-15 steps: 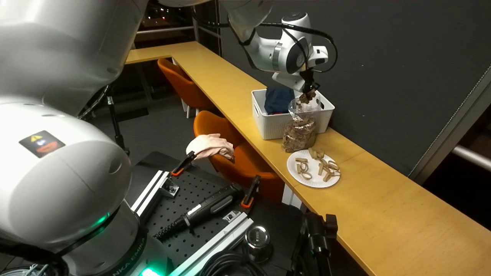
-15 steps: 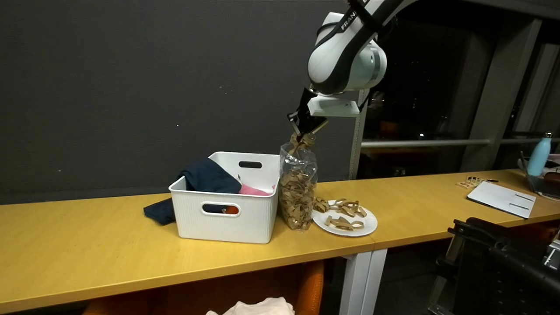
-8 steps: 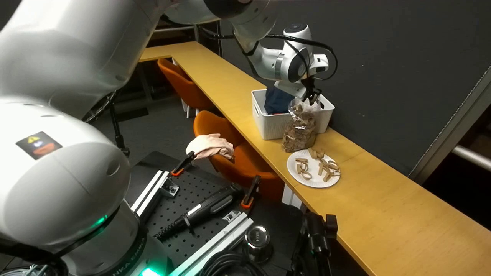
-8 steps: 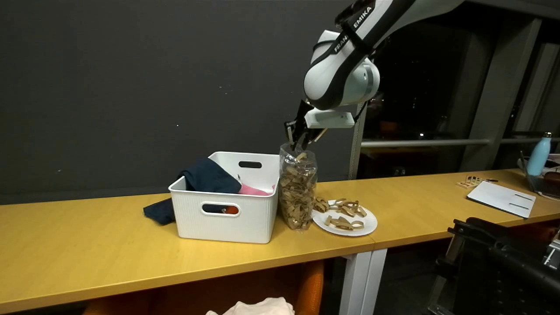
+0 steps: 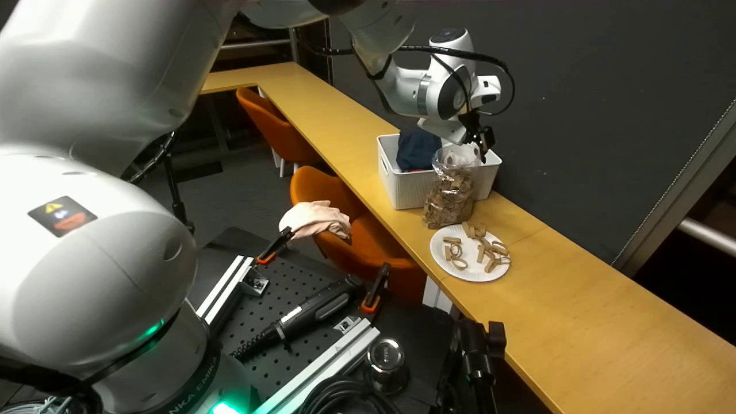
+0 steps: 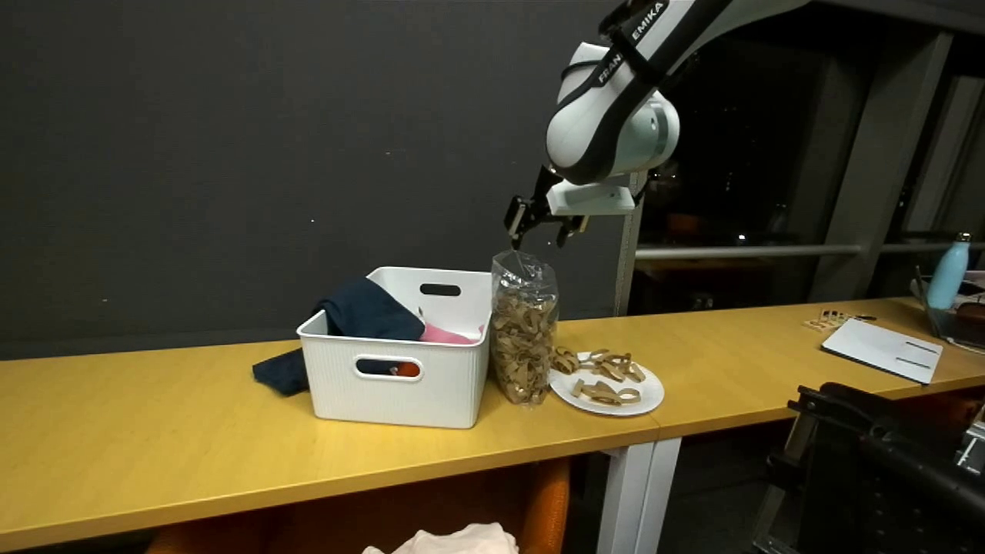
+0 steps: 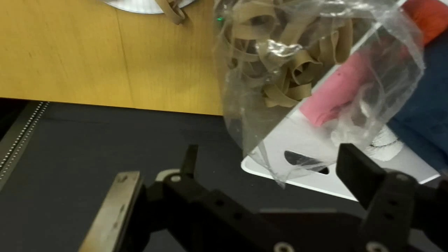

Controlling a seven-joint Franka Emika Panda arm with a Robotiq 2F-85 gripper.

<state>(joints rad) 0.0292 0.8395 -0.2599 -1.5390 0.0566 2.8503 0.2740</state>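
My gripper (image 7: 268,150) stands wide open with nothing between its fingers, just above a clear plastic bag (image 6: 523,338). The bag stands upright on the table, its lower part full of tan loop-shaped bands (image 7: 280,66). In the wrist view the bag's mouth gapes and a loose corner of film points toward the space between the fingers. Whether a fingertip touches the film, I cannot tell. Beside the bag, a white paper plate (image 5: 471,274) bears several more tan bands (image 6: 608,394), some hanging over its rim.
A white basket (image 6: 400,400) stands against the bag, holding navy cloth (image 6: 369,312) and something pink (image 6: 445,335). A dark wall (image 6: 231,154) rises behind the table (image 6: 192,431). Further along are a white board (image 6: 881,350) and a blue bottle (image 6: 950,273). Orange chairs (image 5: 368,247) stand in front.
A clump of tan bands was in my gripper above the bag. The gripper went down to the bag's mouth and opened, the bands left it, and it has since risen a little toward the wall.
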